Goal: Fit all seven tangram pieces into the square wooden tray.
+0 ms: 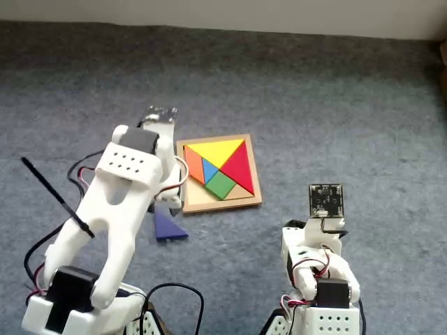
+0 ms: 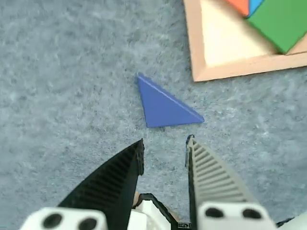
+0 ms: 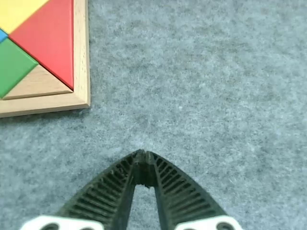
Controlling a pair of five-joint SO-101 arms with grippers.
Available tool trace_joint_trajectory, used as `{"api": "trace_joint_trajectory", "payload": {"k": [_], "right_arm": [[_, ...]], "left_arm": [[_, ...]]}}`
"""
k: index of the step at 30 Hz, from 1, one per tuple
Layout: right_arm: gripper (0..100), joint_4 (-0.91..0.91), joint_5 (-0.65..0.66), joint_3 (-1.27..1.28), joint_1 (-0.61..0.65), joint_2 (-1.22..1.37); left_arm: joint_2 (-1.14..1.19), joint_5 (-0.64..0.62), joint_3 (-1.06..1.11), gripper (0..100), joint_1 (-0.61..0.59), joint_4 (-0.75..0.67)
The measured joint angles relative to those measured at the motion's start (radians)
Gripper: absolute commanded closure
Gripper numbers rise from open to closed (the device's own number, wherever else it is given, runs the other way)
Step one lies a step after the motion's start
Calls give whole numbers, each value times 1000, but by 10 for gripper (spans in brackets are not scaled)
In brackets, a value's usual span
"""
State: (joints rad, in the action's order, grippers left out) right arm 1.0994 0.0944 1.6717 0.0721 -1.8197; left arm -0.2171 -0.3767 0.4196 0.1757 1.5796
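Left gripper (image 2: 164, 143): jaws partly open with a modest gap between the tips, holding nothing. They hang just short of the dark blue triangle (image 2: 163, 105), not touching it.

The triangle lies flat on the grey felted worktop (image 1: 349, 105), just outside the near-left corner of the square wooden tray (image 2: 230, 69). Its long edge runs slantwise to the jaws.

Right gripper (image 3: 144, 157): jaws shut tip to tip and empty, low over bare felt, well apart from the tray's right rim.

In the tray, from the high view:
- yellow triangle (image 1: 216, 150)
- red triangle (image 1: 239, 167)
- orange piece (image 1: 193, 165)
- small light-blue piece (image 1: 209, 169)
- green square (image 1: 221, 184)
- wood-coloured triangle (image 1: 242, 190) at the near-right

The near-left corner shows bare wooden base. By my reading, that gap is meant for the dark blue triangle.

Risks, as I judge them:
- The piece is thin and flat on soft nap, so tips coming down could ride over it or shove it along rather than pinch it.
- The present opening looks narrower than the triangle's broad end, so a jaw could land on top and tip it.
- Carried in skewed, a corner could catch on the rim or nudge the orange and green pieces out of seat.
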Motion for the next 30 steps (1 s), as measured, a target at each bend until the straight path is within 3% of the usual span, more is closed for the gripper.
{"api": "trace_joint_trajectory", "payload": {"k": [6, 12, 16, 23, 30], "right_arm": [[981, 0, 0, 0, 0, 0], [981, 0, 0, 0, 0, 0], [981, 0, 0, 0, 0, 0], [981, 0, 0, 0, 0, 0], [981, 0, 0, 0, 0, 0]], "left_arm": [[-5, -163, 143, 832, 0, -69], [-5, -307, 215, 759, 0, -92], [-5, -354, 302, 706, 0, -209], [-5, -474, 471, 699, 0, -476], [-6, -502, 493, 699, -55, -526]]}}
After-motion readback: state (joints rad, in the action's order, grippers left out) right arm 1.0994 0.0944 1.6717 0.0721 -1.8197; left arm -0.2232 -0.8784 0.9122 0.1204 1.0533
